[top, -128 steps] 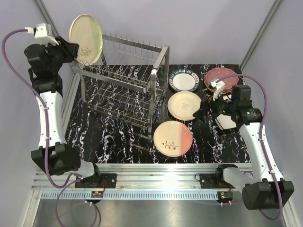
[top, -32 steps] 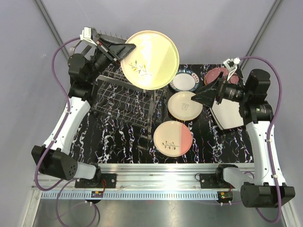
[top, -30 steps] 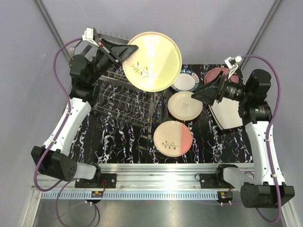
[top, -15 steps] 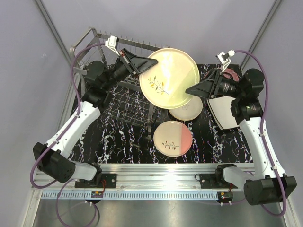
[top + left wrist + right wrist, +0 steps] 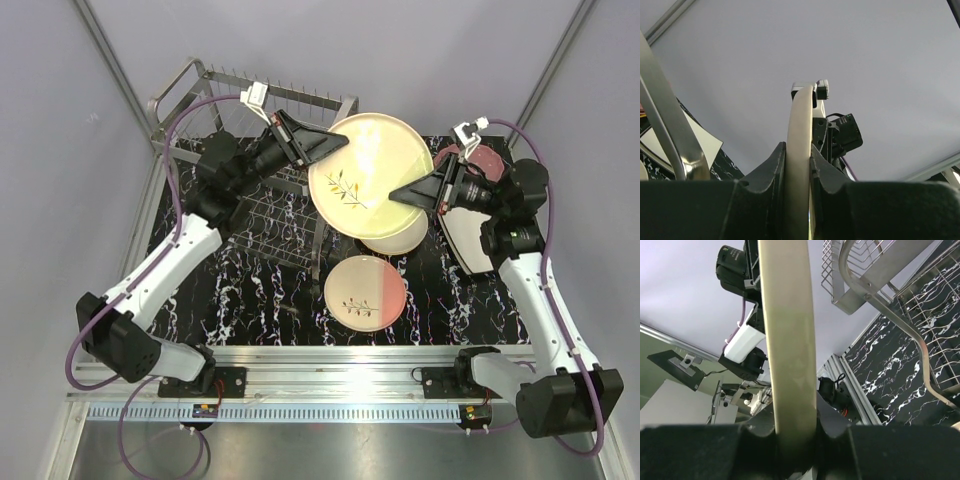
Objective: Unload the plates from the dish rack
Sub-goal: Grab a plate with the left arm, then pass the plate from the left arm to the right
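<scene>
The dish rack [image 5: 262, 212] looks bare to me. The big cream-yellow plate [image 5: 372, 185] hangs just right of it, my left gripper [image 5: 338, 144] and right gripper [image 5: 399, 195] each clamped on its rim. Smaller plates, like the pink-and-cream plate [image 5: 365, 292], lie on the table [image 5: 230, 290]; this one remains.

White links [image 5: 165, 270], black end effectors [image 5: 338, 145] — purple cables [image 5: 205, 101]
</scene>
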Robot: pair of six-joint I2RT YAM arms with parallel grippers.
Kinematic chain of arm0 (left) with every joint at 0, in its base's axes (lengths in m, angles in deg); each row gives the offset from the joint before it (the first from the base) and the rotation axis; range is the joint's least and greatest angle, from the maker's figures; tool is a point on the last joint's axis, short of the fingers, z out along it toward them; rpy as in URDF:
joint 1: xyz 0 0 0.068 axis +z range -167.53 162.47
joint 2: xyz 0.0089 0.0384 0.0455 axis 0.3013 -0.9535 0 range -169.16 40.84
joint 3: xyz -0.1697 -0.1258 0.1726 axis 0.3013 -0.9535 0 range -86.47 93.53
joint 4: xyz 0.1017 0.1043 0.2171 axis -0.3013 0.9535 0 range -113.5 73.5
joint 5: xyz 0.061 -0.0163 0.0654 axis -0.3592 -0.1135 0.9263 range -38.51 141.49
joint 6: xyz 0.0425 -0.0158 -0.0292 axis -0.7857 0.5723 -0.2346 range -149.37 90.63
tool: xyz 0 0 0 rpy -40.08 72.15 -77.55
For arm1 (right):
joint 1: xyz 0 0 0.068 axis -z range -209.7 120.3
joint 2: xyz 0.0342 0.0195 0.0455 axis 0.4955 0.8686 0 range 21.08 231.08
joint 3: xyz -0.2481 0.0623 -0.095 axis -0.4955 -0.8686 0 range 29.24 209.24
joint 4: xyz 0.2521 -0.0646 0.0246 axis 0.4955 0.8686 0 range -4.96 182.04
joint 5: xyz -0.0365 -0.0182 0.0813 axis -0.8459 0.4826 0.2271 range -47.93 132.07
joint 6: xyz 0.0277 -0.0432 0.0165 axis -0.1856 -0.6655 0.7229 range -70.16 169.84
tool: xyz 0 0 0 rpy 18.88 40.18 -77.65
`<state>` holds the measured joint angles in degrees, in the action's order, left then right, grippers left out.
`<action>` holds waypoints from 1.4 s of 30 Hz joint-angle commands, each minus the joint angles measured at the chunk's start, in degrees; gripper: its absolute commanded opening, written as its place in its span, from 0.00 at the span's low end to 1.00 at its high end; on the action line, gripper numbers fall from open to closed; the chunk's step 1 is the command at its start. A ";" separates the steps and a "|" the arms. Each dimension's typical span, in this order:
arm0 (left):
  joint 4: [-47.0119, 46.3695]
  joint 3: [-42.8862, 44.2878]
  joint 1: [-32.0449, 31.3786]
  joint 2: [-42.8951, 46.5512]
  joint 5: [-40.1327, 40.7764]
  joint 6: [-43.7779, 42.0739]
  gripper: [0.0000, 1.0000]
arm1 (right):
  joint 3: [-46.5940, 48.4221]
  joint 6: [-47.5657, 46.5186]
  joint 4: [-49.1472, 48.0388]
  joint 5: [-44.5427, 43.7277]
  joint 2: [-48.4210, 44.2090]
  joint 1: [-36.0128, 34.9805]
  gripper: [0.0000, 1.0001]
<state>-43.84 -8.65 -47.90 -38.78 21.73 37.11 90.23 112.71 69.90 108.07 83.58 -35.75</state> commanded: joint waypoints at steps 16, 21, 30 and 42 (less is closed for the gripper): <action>6.88 -2.85 9.09 16.14 1.37 -16.89 0.87 | 1.48 -18.98 13.84 9.84 -7.74 8.15 0.00; 13.03 -7.15 14.20 24.32 -0.13 -24.18 0.91 | 2.90 -31.11 26.81 11.70 -9.23 10.52 0.00; 31.75 -14.88 14.46 42.16 7.60 -43.70 0.95 | 8.79 -65.20 61.88 5.21 -4.50 13.51 0.00; 41.96 -28.94 14.55 59.03 22.46 -56.37 0.99 | 6.95 -76.05 70.68 -0.96 5.25 13.51 0.00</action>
<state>-3.38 -34.44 -33.63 17.44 38.27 -14.47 95.65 41.17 139.65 103.91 87.58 -22.44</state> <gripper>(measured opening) 0.985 0.233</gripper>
